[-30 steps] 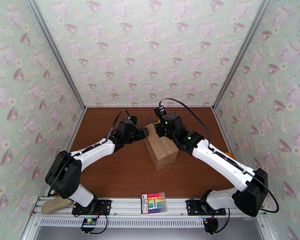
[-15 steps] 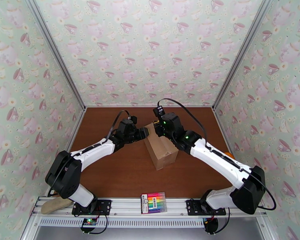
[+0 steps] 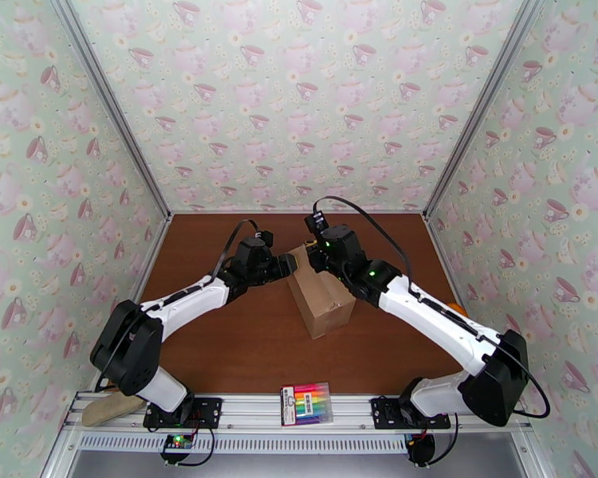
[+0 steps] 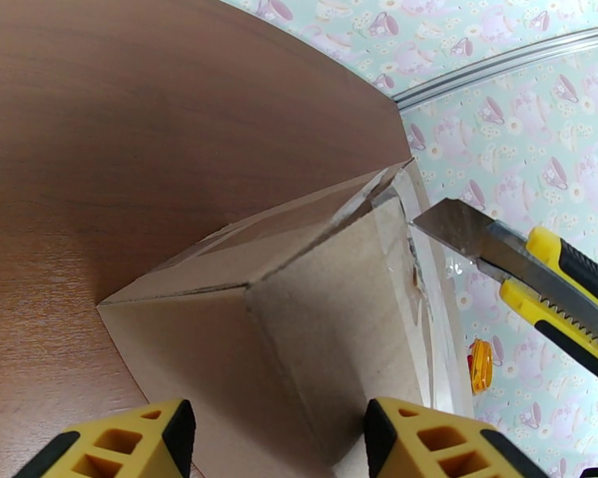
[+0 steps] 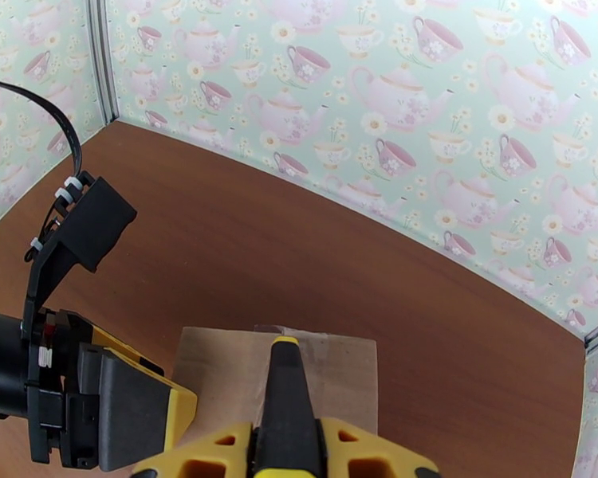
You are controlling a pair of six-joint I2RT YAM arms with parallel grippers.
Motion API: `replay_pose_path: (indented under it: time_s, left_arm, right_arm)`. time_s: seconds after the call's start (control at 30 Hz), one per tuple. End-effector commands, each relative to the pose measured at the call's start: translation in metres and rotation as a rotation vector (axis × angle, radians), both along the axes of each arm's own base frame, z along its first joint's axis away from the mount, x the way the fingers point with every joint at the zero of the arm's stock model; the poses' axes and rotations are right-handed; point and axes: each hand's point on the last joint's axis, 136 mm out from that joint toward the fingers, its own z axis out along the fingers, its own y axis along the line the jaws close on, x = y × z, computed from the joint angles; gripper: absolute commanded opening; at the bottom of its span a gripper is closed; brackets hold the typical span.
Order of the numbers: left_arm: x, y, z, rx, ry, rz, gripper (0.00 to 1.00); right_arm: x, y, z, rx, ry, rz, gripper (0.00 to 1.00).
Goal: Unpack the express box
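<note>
The left gripper (image 4: 283,440), at the bottom edge, is held open against the express box (image 4: 331,328) to steady it. The right gripper (image 5: 287,444) is gripping a knife (image 4: 530,264), pressing its blade against the tape (image 4: 415,256) at centre right for cutting

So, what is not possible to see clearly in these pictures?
- Contents of the tan corrugated cardboard box: every view, closed taped flaps.
- Rear of the yellow-and-black utility knife: left wrist view, cut by the edge.
- The small orange object: top view, right arm hides most.
</note>
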Motion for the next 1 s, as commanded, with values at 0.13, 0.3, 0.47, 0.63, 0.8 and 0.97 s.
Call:
replay_pose_path:
  time_s: [0.13,0.3,0.47,0.63,0.8,0.97]
  left_arm:
    - [-0.004,0.004,-0.027,0.046,0.066,0.006,0.62]
    - [0.002,0.008,-0.030,0.057,0.069,0.033,0.62]
    - [0.009,0.011,-0.032,0.062,0.064,0.054,0.62]
    - [0.014,0.013,-0.034,0.065,0.062,0.068,0.62]
    - [0.019,0.014,-0.036,0.062,0.061,0.079,0.62]
    - [0.025,0.015,-0.035,0.064,0.053,0.088,0.62]
  right_arm:
    - [-0.001,-0.001,-0.012,-0.033,0.012,-0.003,0.00]
    - [-0.004,-0.003,-0.016,-0.033,0.025,-0.002,0.00]
    - [-0.008,-0.005,-0.021,-0.034,0.039,0.003,0.00]
    - [-0.012,-0.008,-0.025,-0.031,0.049,0.002,0.00]
    - [-0.016,-0.010,-0.026,-0.026,0.057,0.000,0.00]
    - [-0.018,-0.013,-0.027,-0.024,0.060,-0.002,0.00]
